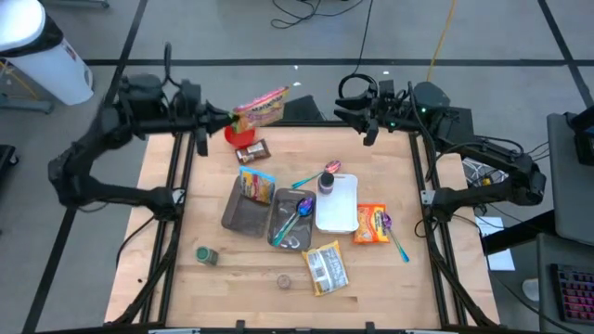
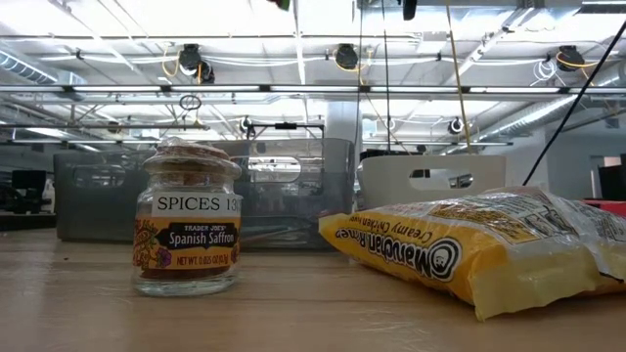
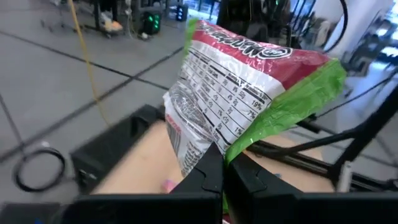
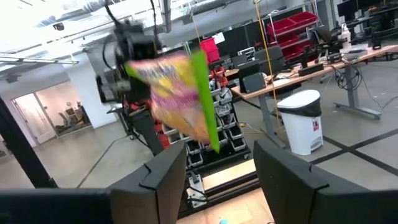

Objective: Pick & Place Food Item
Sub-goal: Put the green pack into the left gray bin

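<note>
A snack bag with a red, yellow and green print is held in the air over the table's far edge, left of the middle. My left gripper is shut on it. The left wrist view shows the bag's white nutrition panel and green edge rising past the fingers. My right gripper hovers near the far right corner, open and holding nothing. In its wrist view its fingers frame the bag farther off. My left gripper pinches the bag's end between its two shut fingers, where the white back and the green edge meet. The fingers come about level from the table's left. The bag sticks out beyond the fingertips toward the right, lifted clear of the table.
On the table are a red cup, a brown packet, two grey trays, a white tray, an orange packet, a yellow noodle packet and a spice jar. The near left part of the tabletop is bare wood.
</note>
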